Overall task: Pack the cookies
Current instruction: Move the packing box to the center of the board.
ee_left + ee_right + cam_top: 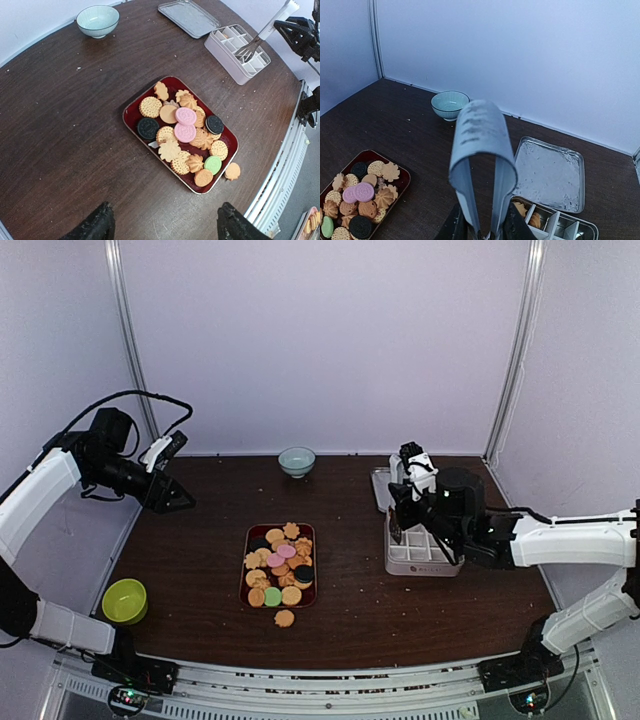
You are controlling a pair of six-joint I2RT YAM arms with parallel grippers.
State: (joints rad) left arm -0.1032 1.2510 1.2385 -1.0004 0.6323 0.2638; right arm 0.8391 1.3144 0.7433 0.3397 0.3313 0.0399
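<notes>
The cookies lie heaped on a dark red tray: golden round and flower shapes, with two pink, two black and one green. One loose cookie rests on the table off the tray's near corner. My left gripper hangs open above bare table left of the tray, holding nothing. My right gripper is shut on metal tongs, squeezing both arms. The tong tips hang over a white divided box. Golden cookies sit in two of its compartments.
The box's metal lid lies flat behind the box. A pale green-blue bowl stands at the back centre. A lime-green bowl sits near the front left edge. Crumbs dot the table.
</notes>
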